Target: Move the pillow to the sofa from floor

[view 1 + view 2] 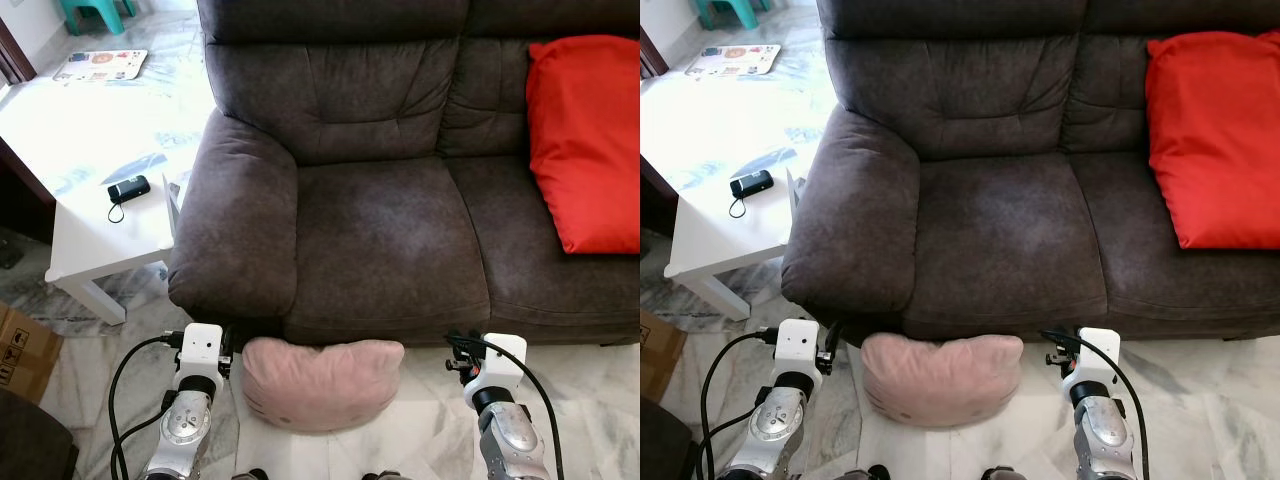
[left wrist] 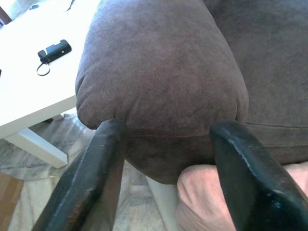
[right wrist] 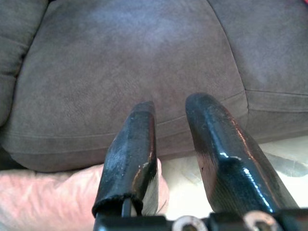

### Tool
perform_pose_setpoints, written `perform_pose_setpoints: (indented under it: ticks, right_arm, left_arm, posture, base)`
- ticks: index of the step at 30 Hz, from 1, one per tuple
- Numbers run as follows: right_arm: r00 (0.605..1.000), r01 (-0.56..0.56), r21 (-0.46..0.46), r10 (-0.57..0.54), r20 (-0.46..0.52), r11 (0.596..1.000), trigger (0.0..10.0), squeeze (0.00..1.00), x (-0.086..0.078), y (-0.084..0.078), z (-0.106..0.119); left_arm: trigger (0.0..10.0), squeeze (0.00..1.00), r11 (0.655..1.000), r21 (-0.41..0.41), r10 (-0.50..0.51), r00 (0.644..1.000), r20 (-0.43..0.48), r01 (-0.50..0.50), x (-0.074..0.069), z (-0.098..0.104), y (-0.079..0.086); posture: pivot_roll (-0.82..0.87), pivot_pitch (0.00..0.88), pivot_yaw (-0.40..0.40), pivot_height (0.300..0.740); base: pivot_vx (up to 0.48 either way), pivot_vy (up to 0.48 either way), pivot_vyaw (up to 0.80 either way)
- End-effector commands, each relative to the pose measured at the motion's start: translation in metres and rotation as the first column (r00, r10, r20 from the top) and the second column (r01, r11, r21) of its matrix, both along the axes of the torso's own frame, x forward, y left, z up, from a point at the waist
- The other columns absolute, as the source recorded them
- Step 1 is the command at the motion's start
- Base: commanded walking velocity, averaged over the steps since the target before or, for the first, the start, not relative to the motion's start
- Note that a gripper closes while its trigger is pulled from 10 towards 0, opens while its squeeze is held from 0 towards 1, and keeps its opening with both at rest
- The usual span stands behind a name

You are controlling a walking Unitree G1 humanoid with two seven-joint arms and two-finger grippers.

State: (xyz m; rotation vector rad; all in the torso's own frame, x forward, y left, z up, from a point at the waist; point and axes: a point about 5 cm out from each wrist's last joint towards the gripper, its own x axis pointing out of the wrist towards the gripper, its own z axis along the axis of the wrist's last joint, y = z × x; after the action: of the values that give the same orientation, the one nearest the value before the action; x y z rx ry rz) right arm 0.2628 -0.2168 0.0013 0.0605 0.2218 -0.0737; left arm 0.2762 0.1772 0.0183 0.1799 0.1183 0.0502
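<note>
A pink pillow (image 1: 322, 382) with a cat face lies on the marble floor, pressed against the front of the dark brown sofa (image 1: 380, 230). My two arms flank it. The left gripper (image 2: 168, 130) is above the floor near the pillow's left end, in front of the sofa's armrest, with its fingers (image 2: 96, 168) spread wide and open. The pillow's pink edge (image 2: 202, 192) shows by one finger. By the pillow's right end is the right gripper (image 3: 171, 103), aimed at the seat cushion, open with a narrower gap and nothing in it. The pillow (image 3: 48, 197) lies beside one of its fingers.
A red cushion (image 1: 585, 140) leans on the sofa's right seat. To the left stands a white side table (image 1: 90, 150) with a small black device (image 1: 128, 189) on it. A cardboard box (image 1: 20, 350) sits at the lower left.
</note>
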Motion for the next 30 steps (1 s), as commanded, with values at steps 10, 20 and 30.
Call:
perform_pose_setpoints:
  ticks: [10,20,30]
  right_arm:
    - [1.000,-0.003,0.008,0.003,0.016,1.000,10.0,0.00,-0.0017,0.0046,-0.0001]
    - [0.999,-0.007,0.027,0.006,0.035,1.000,10.0,1.00,0.0009,0.0059,0.0028]
    - [0.999,-0.008,0.008,0.008,0.034,1.000,10.0,0.00,0.0031,0.0081,0.0037]
  left_arm:
    - [10.0,0.00,1.000,0.009,-0.013,1.000,-0.009,0.013,-0.0002,-0.0003,0.0005]
    - [10.0,0.00,1.000,0.015,-0.019,1.000,0.009,0.019,0.0041,0.0046,-0.0012]
    - [10.0,0.00,1.000,0.002,-0.010,1.000,0.016,0.010,0.0055,0.0066,0.0008]
  posture:
    - [-0.10,0.119,0.015,0.740]
    - [-0.09,0.137,0.011,0.740]
    - [-0.09,0.161,0.016,0.740]
  base:
    - [0.000,0.000,0.00]
    - [0.000,0.000,0.00]
    - [0.000,0.000,0.00]
